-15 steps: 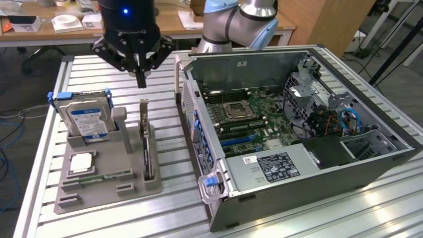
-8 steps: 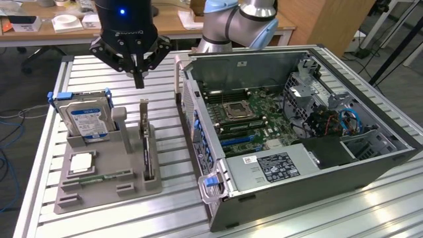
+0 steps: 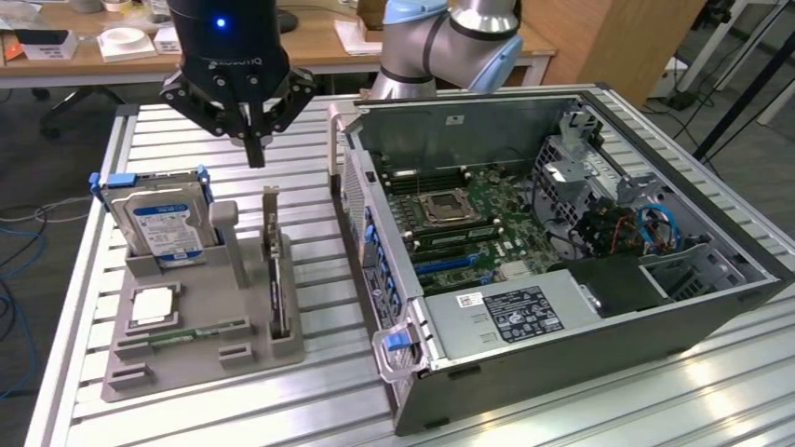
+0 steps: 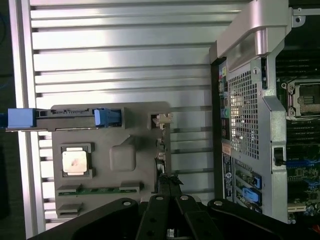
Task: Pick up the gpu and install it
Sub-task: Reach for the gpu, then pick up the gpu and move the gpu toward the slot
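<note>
The gpu (image 3: 276,265) stands on edge in a slot of the grey holder (image 3: 186,358), a thin dark card with its metal bracket end at the far side. My gripper (image 3: 256,154) hangs above the gpu side of the holder, a short way above the gpu's far end, its fingers shut together with nothing between them. In the wrist view the gpu (image 4: 161,150) shows edge-on along the holder (image 4: 112,155), and my shut gripper (image 4: 168,192) sits over one end of it without touching. The open computer case (image 3: 559,242) with its motherboard (image 3: 466,219) lies on the exterior view's right.
The holder also carries a blue-labelled hard drive (image 3: 168,219), a CPU (image 3: 152,303) and a RAM stick (image 3: 199,331). The case's rear wall (image 4: 250,115) stands close beside the holder. All rest on a slatted metal table (image 3: 162,130); desks stand behind.
</note>
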{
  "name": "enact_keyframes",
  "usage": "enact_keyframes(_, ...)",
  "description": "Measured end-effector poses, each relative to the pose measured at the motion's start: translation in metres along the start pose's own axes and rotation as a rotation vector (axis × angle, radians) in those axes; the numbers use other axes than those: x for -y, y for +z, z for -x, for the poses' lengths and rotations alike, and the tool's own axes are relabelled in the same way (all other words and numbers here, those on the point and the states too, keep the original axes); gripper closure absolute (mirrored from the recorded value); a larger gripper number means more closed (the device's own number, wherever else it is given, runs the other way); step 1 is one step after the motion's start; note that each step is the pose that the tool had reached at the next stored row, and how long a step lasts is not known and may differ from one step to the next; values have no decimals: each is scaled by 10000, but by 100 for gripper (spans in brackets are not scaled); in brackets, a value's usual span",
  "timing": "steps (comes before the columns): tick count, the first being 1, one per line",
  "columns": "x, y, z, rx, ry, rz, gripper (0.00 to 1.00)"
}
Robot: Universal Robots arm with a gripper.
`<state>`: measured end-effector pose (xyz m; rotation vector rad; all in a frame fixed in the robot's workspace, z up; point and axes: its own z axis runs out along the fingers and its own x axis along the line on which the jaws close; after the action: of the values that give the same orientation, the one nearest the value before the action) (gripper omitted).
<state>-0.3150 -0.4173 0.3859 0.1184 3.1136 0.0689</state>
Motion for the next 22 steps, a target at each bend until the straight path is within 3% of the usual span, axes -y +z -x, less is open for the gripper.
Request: enact_keyframes(22,21,2,-149,0,0,0,89)
